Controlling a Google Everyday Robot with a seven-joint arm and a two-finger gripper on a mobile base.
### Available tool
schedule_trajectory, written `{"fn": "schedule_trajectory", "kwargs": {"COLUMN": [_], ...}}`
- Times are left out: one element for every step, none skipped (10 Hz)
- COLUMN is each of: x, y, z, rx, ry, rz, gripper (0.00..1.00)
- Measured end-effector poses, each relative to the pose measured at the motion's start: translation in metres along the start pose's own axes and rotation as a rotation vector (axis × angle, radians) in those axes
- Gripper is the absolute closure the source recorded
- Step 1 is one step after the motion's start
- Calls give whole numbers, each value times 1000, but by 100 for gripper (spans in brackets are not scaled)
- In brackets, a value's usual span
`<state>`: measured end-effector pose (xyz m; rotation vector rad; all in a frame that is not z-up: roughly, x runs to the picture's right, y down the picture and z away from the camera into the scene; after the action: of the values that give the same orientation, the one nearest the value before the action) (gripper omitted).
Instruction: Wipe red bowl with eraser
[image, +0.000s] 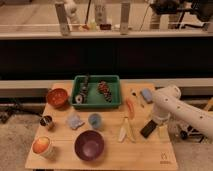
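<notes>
The red bowl stands upright at the table's far left, beside the green tray. On the right side of the table lies the eraser, a flat black block set at a slant. My white arm reaches in from the right and bends down just right of the eraser. Its gripper hangs close above the eraser's right end and looks open; I see nothing held in it. A wide stretch of table separates the gripper from the red bowl.
A green tray with several items sits at the back centre. A purple bowl, blue cup, crumpled bluish cloth, dark can and orange-white cup fill the left and front. A light blue pad, an orange stick and a pale yellow piece lie near the arm.
</notes>
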<state>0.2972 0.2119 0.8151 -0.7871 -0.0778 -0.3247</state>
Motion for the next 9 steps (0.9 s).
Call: {"fn": "schedule_trajectory", "kwargs": {"x": [1, 1, 1, 1, 2, 2, 3, 3, 3], "y": [0, 0, 1, 1, 2, 3, 3, 4, 4], "z": [1, 1, 1, 2, 2, 3, 3, 4, 4], "rx": [-2, -2, -4, -6, -7, -9, -10, -11, -11], "ry": [4, 5, 7, 9, 11, 13, 16, 16, 18], "rz": [-7, -8, -9, -14, -19, -24, -28, -31, -33], "gripper": [20, 20, 20, 20, 20, 20, 20, 20, 20]}}
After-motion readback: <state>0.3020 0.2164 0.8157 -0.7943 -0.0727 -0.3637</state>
